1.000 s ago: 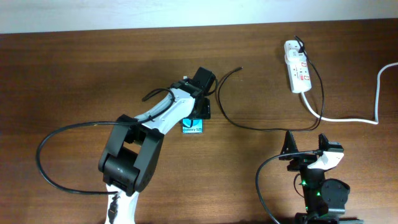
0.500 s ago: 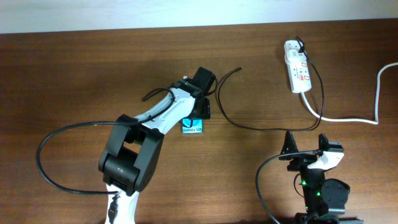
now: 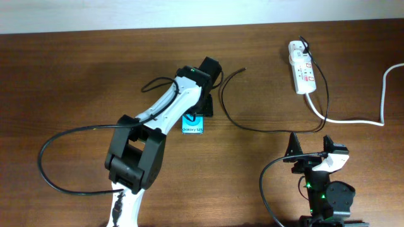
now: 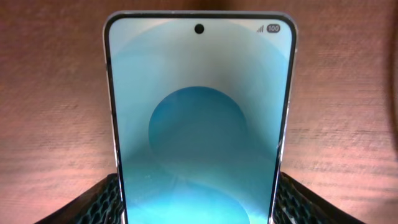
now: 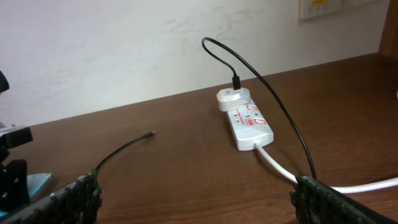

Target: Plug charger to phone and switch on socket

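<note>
The phone [image 3: 193, 124], with its cyan screen, sits between my left gripper's [image 3: 202, 107] fingers at the table's middle. It fills the left wrist view [image 4: 199, 112], where both fingers of the left gripper [image 4: 199, 214] press its side edges. The charger [image 3: 271, 130] is a thin black cable running from the socket [image 3: 302, 68] in a loop to a free tip [image 3: 243, 69] right of the phone. The right wrist view also shows the socket [image 5: 250, 124] and the tip [image 5: 151, 133]. My right gripper [image 3: 310, 146] is open and empty near the front edge; it also shows in the right wrist view [image 5: 199, 205].
A thick white cord [image 3: 372, 122] leaves the socket and curves off the right edge. A white adapter [image 5: 232, 96] is plugged into the socket's far end. A black cable [image 3: 47, 170] loops around the left arm's base.
My left arm has shifted slightly toward the far side and the phone has moved a little left and up with it. The right arm has not moved.
</note>
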`<state>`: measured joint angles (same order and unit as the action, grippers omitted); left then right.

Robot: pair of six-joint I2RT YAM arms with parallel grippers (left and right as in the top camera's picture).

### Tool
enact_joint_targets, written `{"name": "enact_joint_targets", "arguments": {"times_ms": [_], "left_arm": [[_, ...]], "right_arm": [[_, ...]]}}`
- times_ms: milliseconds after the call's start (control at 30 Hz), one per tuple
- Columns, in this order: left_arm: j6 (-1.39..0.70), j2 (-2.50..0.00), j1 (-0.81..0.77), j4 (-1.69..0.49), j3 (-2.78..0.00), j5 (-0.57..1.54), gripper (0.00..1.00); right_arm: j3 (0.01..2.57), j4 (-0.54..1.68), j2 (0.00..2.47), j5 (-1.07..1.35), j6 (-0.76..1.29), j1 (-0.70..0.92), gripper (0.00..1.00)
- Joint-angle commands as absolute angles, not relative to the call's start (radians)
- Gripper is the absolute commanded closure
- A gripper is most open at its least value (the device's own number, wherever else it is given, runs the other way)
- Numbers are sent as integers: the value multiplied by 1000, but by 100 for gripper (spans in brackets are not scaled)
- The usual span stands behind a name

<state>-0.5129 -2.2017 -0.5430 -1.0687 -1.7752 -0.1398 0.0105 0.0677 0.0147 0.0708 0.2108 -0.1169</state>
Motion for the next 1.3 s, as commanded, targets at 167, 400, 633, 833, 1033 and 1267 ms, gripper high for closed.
{"name": "enact_joint_targets", "arguments": {"times_ms": [167,400,633,833,1033,1267], "left_arm": [[-476,-2208,-538,-1219,-1910,-159,44],[-470,-2162,-499,-1321,-1959,-157,46],[-470,-2117,-499,-1421,-1959,-134,47],[-469,-2105,-499,-1511,-1960,-50,45],[-470,-2105,-499,-1576,-1960,99,48],[-470,-2105,-499,-1615,-1960,294,48]], "right_arm": [[6,73,6,66,215,-110,2],[6,73,6,66,215,-110,2],[6,73,6,66,215,-110,2],[6,73,6,66,215,-110,2],[6,73,6,66,215,-110,2],[6,73,6,66,215,-110,2]]}}
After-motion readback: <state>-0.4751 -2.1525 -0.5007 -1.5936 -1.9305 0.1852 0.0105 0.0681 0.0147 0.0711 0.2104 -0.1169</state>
